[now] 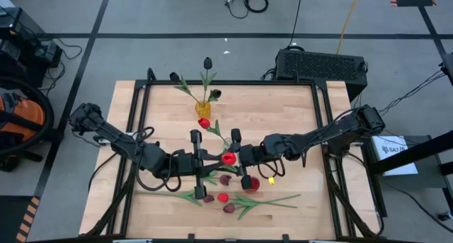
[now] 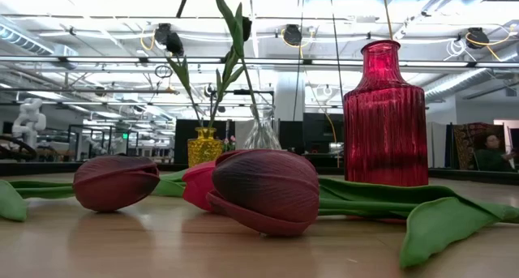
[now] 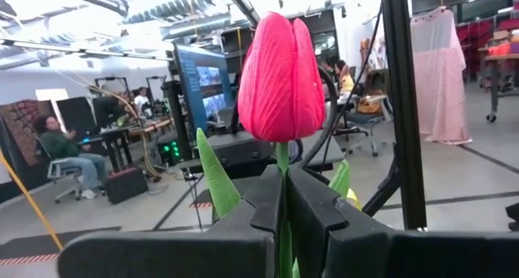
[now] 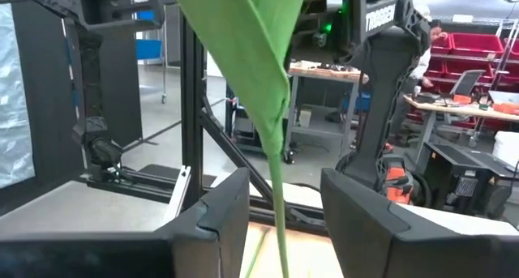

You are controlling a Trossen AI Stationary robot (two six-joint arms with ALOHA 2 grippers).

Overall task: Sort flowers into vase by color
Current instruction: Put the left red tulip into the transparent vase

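Left pincer (image 3: 284,201) is clamped on a red tulip (image 3: 280,75) stem just under the upright head, mid-table (image 1: 297,108). Right pincer (image 4: 280,205) stands apart, the stem between its fingers, touching neither. Other tulips (image 1: 233,200) lie nearby.

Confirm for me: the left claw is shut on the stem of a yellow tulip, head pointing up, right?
Not quite. The left wrist view shows the left claw shut on the stem of a bright red tulip, not a yellow one. Its head does point up above the fingers.
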